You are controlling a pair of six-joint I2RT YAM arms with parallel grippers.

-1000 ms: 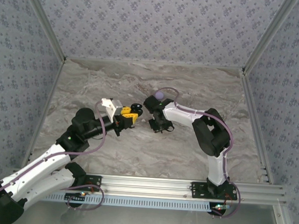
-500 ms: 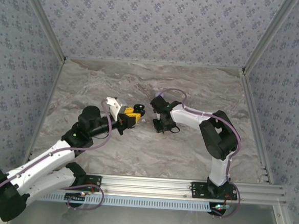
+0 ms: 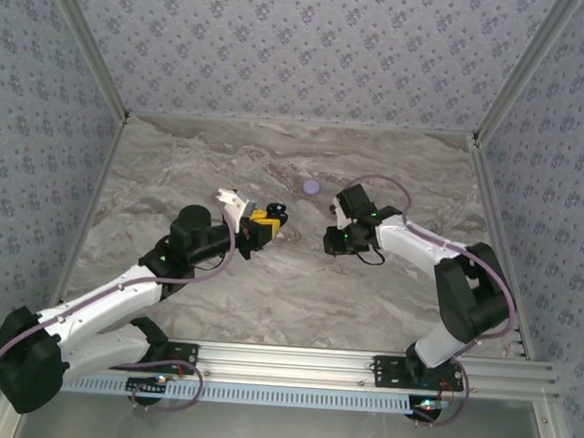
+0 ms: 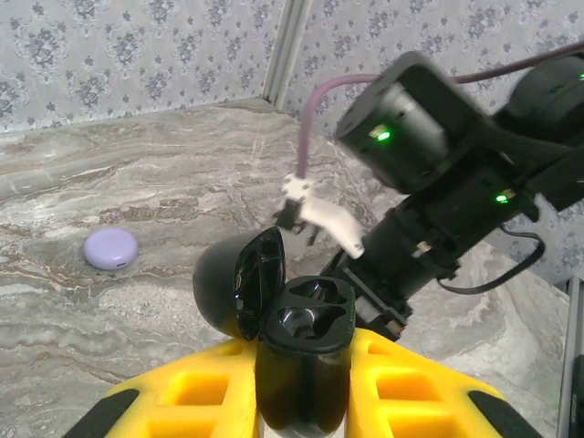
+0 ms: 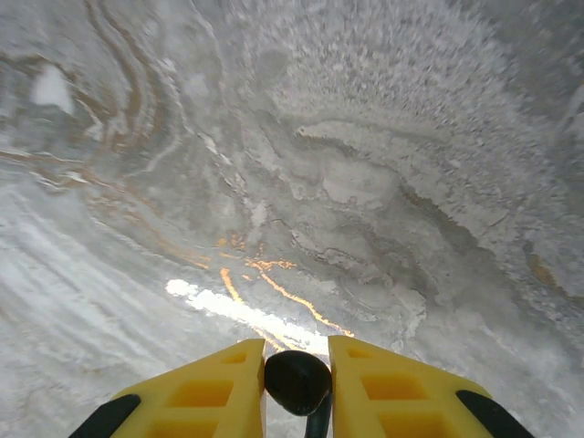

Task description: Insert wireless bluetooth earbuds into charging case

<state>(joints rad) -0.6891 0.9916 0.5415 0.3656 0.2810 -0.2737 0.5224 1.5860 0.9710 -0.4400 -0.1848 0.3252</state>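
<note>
The left arm (image 3: 116, 297) reached from the near left corner over the marbled bench (image 3: 166, 160) toward its middle. The left end effector (image 3: 264, 222) was clamped on the charging case (image 3: 276, 214), which sat at the very tips of its yellow fingers (image 4: 182, 401). In the left wrist view the case stood upright between those fingers, with its lid (image 4: 239, 283) swung open and leaning off to the left. Two glossy moulded recesses faced up in the body (whether anything lay in them could not be told).

Farther back on the bench, a little right of the case, lay a lilac disc (image 3: 311, 186), flat and apart from both arms.

Right of the case, across a bare strip of bench, the right end effector (image 3: 334, 241) hung at the end of the right arm (image 3: 467, 291), which bent in from the near right corner. Seen from the right wrist, its yellow fingertips (image 5: 196, 392) were shut on one earbud (image 5: 297, 381). This was a small rounded black piece pinched between them, with veined marble below it.
</note>
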